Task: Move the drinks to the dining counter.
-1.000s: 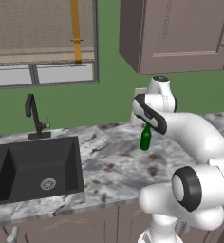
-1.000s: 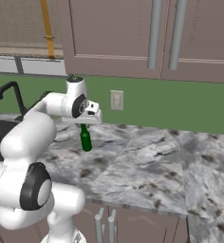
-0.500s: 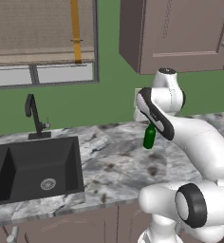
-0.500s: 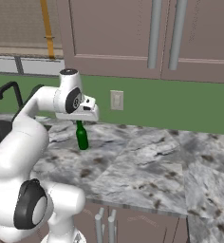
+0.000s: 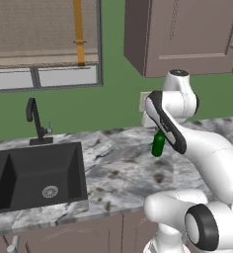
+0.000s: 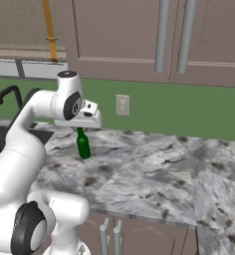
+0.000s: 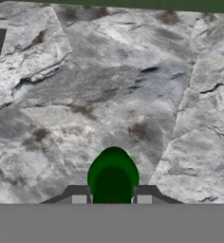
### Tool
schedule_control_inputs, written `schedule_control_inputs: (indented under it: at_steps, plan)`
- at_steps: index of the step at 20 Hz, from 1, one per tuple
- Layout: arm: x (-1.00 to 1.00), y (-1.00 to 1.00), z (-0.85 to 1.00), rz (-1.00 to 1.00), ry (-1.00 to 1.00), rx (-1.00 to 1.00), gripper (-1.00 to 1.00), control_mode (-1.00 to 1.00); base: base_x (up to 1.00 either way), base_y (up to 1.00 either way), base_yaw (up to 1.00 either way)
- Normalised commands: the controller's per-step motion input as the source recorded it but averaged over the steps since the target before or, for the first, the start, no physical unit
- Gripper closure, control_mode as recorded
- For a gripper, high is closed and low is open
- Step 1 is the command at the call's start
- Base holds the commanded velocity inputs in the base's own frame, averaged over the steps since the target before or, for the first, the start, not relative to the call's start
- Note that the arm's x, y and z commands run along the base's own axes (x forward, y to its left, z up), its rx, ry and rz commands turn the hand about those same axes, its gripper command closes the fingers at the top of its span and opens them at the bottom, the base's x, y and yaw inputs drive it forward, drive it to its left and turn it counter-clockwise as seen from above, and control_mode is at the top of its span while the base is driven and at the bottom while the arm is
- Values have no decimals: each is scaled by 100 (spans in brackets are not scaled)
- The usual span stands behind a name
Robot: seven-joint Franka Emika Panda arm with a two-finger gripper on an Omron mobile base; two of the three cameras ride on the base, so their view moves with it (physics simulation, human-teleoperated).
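Note:
A slim dark-green glass bottle (image 5: 158,144) (image 6: 82,146) stands upright over the veined marble counter (image 6: 154,172), a little right of the black sink. My gripper (image 6: 81,130) is shut on its neck from above. In the hand view the bottle's round green top (image 7: 113,174) sits between my two fingertips, at the gripper (image 7: 111,198). In the left base view my own forearm covers the bottle's neck. I cannot tell whether the bottle's base touches the marble.
The black sink (image 5: 34,173) with its dark faucet (image 5: 37,121) lies to the left. Taupe wall cabinets (image 6: 159,40) hang above the counter. A white outlet (image 6: 122,104) sits on the green wall behind the bottle.
My upper arm and elbow have swung and turned over the counter. The bottle stays in my grip and has shifted only slightly sideways.

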Motion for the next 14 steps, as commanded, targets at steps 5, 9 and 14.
schedule_control_inputs:
  at_steps: [5, 9, 14]
  plan:
    - [0, 0, 19, 0, 0, 0, 100, -100, 0, 0, 0]
    - [-1, 2, 5, 0, 0, 0, 100, -100, 0, 0, 0]
    - [0, 0, 0, 0, 0, 0, 100, 100, -51, 50, 4]
